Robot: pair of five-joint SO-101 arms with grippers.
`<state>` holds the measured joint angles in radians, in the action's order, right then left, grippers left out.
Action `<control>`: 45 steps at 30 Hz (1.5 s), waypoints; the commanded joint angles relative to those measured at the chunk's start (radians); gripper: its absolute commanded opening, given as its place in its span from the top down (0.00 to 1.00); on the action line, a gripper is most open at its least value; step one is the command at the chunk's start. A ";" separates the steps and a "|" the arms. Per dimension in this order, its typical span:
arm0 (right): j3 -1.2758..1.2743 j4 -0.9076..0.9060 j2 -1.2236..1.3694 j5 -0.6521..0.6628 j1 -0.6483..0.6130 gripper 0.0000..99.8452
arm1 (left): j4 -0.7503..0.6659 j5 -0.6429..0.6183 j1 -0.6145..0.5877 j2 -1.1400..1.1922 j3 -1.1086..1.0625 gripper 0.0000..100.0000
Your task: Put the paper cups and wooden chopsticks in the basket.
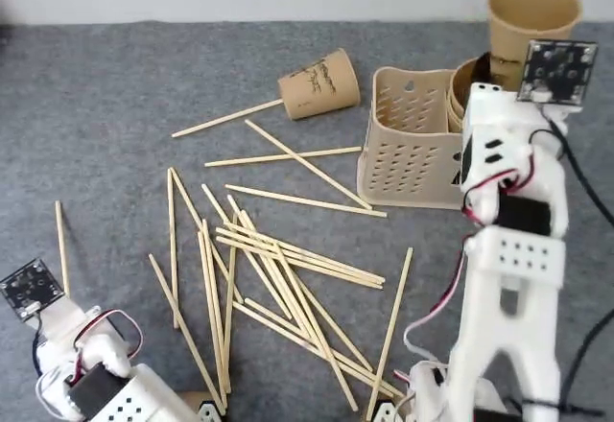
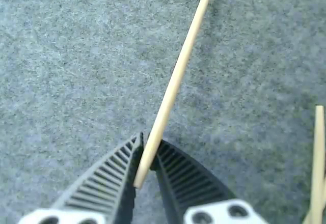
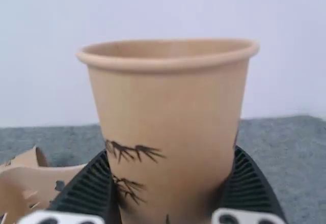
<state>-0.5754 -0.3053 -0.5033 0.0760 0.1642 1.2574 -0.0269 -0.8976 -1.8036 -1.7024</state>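
The left jaws pinch the end of one chopstick [image 2: 173,81] on the grey surface [image 2: 61,56], and the right jaws hold a paper cup [image 3: 168,127] upright near the basket [image 1: 408,144]

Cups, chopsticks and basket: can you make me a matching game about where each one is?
Things
1. raised cup
2. tipped cup
3. basket
4. lone chopstick

Places
A. lying on its side on the grey table
B. one end pinched in the left gripper
C. standing on the table with stacked cups inside
D. upright in the right gripper

Pairs: 1-D, 2-A, 3-C, 4-B
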 commanded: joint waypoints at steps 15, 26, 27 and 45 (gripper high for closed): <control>0.012 0.033 0.073 -0.014 -0.027 0.66 | 0.005 0.002 -0.003 -0.015 0.019 0.99; 0.012 -0.173 -0.269 -0.077 -0.068 0.66 | 0.005 0.002 -0.003 -0.015 0.019 0.99; 0.012 -0.185 -0.297 -0.075 -0.074 0.66 | 0.005 0.002 -0.003 -0.015 0.019 0.99; -0.089 0.243 -0.004 -0.068 -0.044 0.66 | 0.005 0.002 -0.003 -0.015 0.019 0.99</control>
<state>-0.6767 -0.1350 -0.5570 0.0084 0.1135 1.2574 -0.0269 -0.8976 -1.8036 -1.7024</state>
